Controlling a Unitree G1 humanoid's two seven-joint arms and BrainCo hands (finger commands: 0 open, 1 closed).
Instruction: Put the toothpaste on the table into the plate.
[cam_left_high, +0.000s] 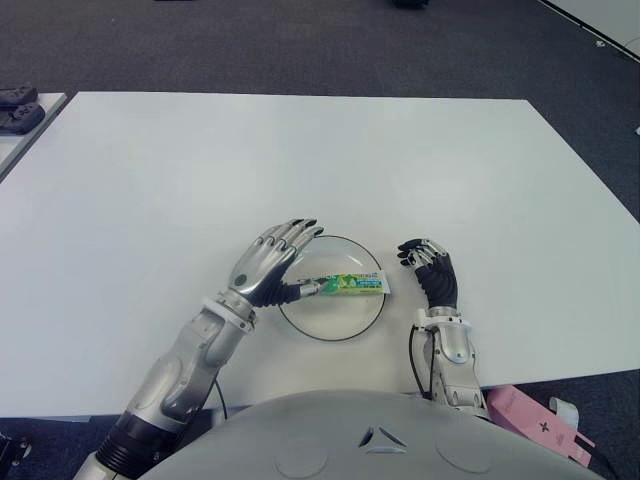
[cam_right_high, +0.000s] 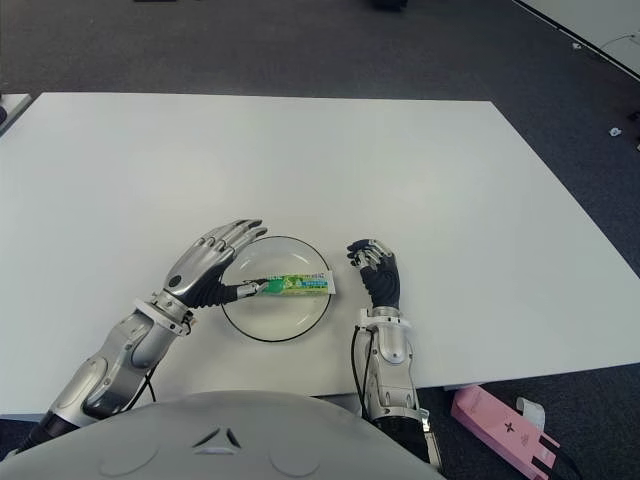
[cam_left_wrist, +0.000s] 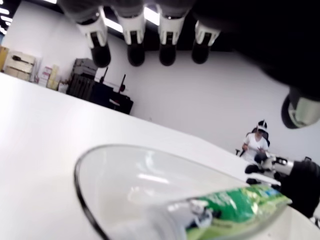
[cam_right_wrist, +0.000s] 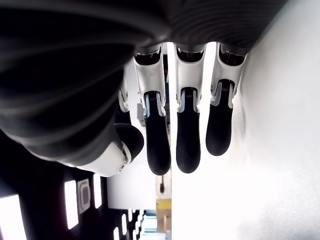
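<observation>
Toothpaste (cam_left_high: 349, 285) lying in plate (cam_left_high: 330, 331) on desk (cam_left_high: 300, 170). My left hand (cam_left_high: 268, 264) at plate's left rim, fingers loose, empty. My right hand (cam_left_high: 431, 272) beside plate's right, fingers relaxed, empty.

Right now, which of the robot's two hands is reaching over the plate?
The left hand: its spread fingers arch over the glass plate's rim beside the toothpaste. The right hand shows beside the plate's right, holding nothing.

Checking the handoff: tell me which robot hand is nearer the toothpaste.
Left. The left robot hand is over the plate's left rim at the toothpaste's cap end; the right robot hand is beside the plate's right edge, apart from the tube.
</observation>
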